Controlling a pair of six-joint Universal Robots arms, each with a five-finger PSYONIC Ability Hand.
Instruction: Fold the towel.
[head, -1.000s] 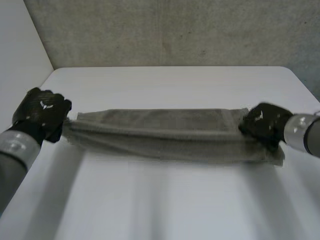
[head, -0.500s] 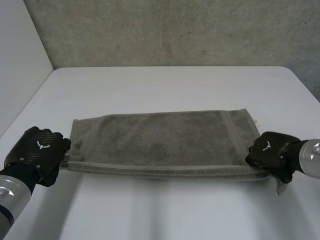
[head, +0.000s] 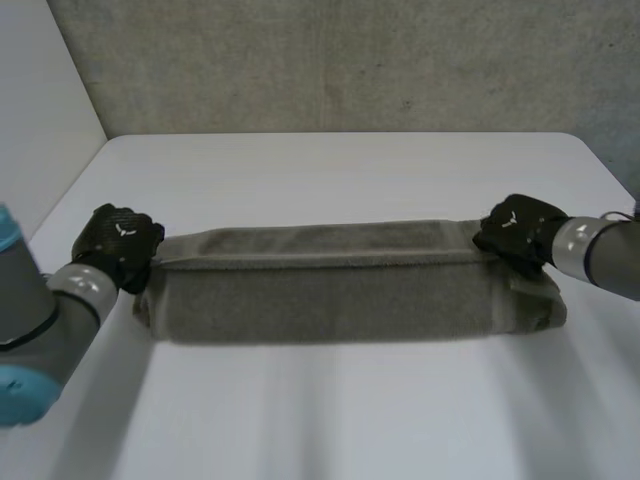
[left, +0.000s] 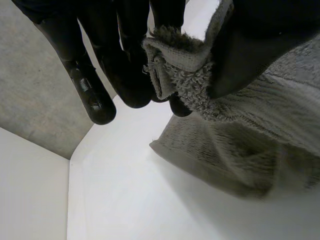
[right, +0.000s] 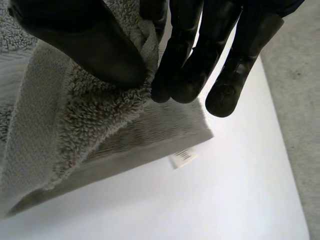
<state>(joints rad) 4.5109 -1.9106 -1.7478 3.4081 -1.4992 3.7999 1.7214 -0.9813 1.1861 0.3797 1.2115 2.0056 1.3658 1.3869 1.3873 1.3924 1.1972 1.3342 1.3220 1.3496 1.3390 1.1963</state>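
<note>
Lowered since earlier, towel (head: 350, 300) hangs mid-fold, top corners pinched by left hand (head: 120, 245) and right hand (head: 515, 235); next, lay it flat.

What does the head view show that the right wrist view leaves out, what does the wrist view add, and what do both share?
Head view: the whole towel stretched across the table, with the left hand at one end and the right hand at the other.
Right wrist view: the right hand's fingers pinching the towel's edge against the thumb, and a small white label at the towel's corner.
Both: the right hand, the towel, the white table.
</note>
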